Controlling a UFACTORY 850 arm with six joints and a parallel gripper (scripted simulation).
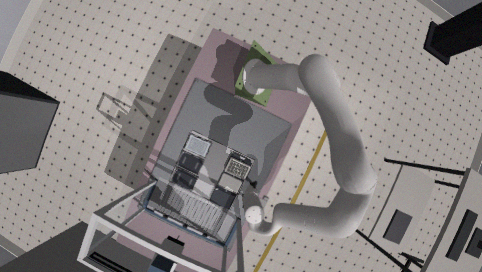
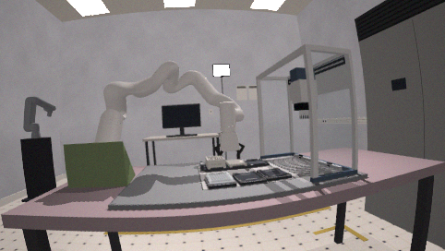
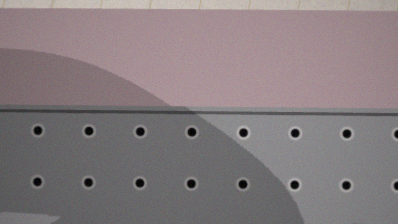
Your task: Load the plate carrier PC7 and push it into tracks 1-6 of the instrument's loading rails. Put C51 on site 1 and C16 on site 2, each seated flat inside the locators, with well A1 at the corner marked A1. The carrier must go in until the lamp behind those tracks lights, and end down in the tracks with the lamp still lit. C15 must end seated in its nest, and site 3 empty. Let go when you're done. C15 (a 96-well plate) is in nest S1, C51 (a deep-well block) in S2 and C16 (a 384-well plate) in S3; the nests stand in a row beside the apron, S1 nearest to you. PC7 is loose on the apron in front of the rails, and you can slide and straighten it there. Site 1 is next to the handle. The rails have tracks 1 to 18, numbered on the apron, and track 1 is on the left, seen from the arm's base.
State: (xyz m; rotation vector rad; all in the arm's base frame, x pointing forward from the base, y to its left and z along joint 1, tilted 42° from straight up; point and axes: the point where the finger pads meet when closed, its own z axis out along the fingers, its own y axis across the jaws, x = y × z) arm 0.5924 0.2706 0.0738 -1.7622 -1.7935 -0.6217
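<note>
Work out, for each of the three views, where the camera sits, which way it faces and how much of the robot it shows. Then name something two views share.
Top: overhead, facing down on the pink table; shows the whole arm.
Exterior: beside the table, facing across it to the framed instrument; shows the arm and open tool.
Wrist: on the arm, facing down at a perforated grey board on the table; no robot parts.
Shared: top and exterior both show the green base block.
</note>
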